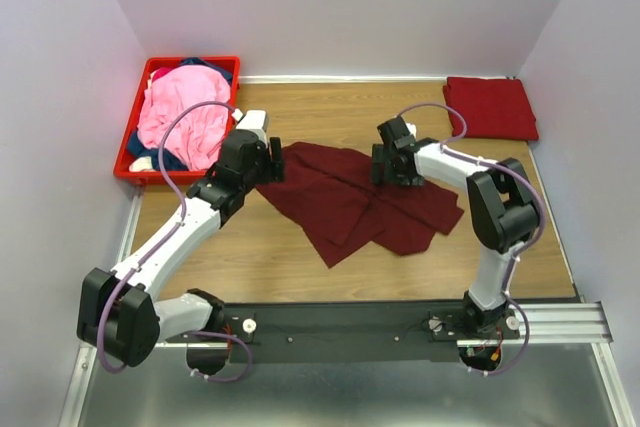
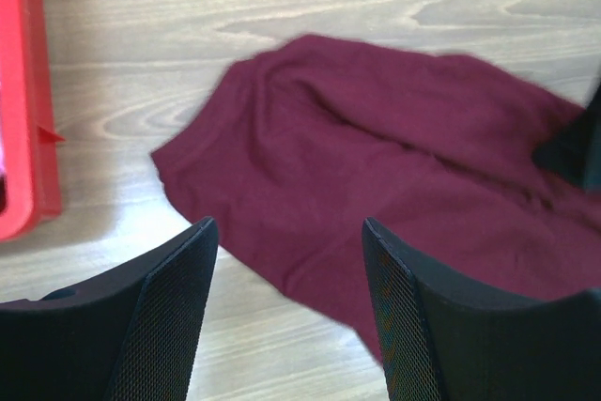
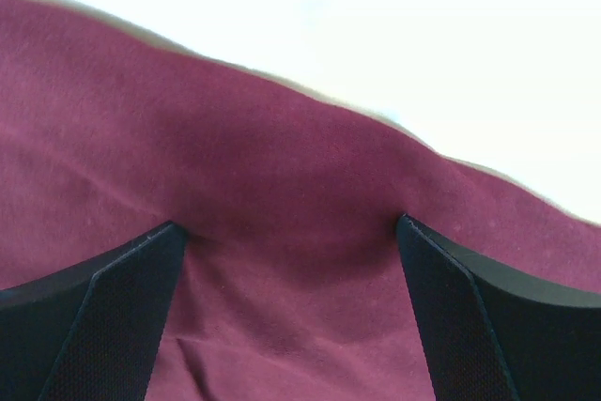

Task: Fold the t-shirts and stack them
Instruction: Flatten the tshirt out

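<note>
**Spotter:** Closest to the camera sits the black rail (image 1: 340, 329) carrying your two arm bases, on the near side of the maroon t-shirt (image 1: 350, 202). That shirt lies rumpled and unfolded on the wooden table (image 1: 260, 257).

**Operator:** What's to its left?

**Spotter:** Well to the shirt's left and farther back you have the red crate (image 1: 125, 162). A pink t-shirt (image 1: 185, 117) is heaped in it, with navy cloth (image 1: 205, 64) showing around the heap.

**Operator:** And my left claw?

**Spotter:** Your left gripper (image 1: 275, 160) hangs at the maroon shirt's left edge. Its jaws stand well apart with nothing between them. From the wrist, its fingers (image 2: 169, 298) frame the cloth's edge below, with bare wood beside it.

**Operator:** The right one?

**Spotter:** Your right gripper (image 1: 385, 162) is down over the shirt's far right part, spread as wide as it goes. Maroon fabric fills the gap between the fingers (image 3: 113, 307), and the tips sit right at the cloth. Nothing is pinched. I can't tell how hard they press.

**Operator:** Anything beyond that?

**Spotter:** Well apart from the maroon shirt, off its far right, a folded red t-shirt (image 1: 490, 107) lies flat.
</note>
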